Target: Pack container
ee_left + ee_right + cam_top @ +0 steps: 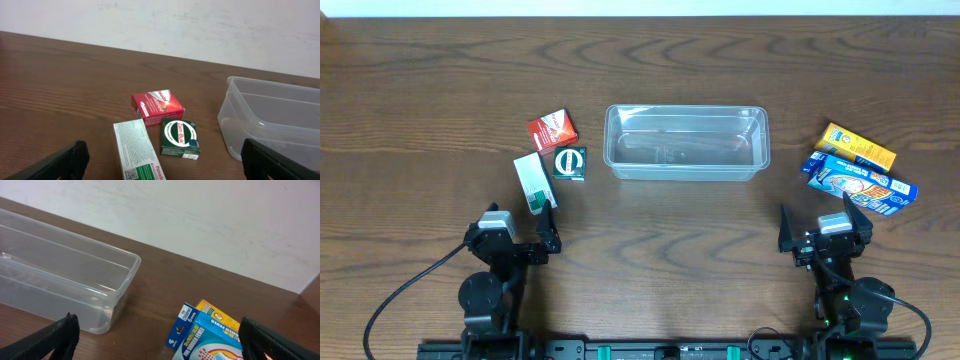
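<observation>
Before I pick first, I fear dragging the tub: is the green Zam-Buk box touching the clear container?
Apart. The overhead view shows bare table between the Zam-Buk box and the container.

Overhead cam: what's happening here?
Packing job, not yet started. The clear container sits empty mid-table. Both arms sit back at the near edge, with the left pincer and right pincer open and holding nothing. A red box, green box and white box lie left of the container, and a yellow box and blue box lie right.

container [686, 172] front unobstructed, left boxes [552, 130] and right boxes [865, 183] flank it
</observation>
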Action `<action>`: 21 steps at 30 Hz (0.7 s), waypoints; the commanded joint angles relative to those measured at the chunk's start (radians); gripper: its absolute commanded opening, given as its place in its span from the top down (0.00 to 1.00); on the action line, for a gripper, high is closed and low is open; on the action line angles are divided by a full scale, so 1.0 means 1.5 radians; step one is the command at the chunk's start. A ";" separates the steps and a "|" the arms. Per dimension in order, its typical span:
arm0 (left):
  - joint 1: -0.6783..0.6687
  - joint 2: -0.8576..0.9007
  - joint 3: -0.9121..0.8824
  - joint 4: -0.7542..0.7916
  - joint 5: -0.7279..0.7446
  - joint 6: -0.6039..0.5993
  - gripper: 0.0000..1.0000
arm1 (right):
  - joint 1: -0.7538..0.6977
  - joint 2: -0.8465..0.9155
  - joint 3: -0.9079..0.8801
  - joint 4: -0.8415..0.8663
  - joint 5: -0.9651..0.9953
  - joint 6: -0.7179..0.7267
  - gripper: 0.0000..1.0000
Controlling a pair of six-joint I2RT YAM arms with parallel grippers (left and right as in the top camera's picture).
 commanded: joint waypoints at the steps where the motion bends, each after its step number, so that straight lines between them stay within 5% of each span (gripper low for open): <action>1: 0.004 0.000 -0.011 -0.032 -0.133 0.011 0.02 | 0.003 -0.003 -0.001 -0.003 0.007 -0.008 0.01; 21: 0.004 0.000 -0.011 -0.032 -0.133 0.011 0.02 | 0.003 -0.003 -0.001 -0.003 0.007 -0.008 0.01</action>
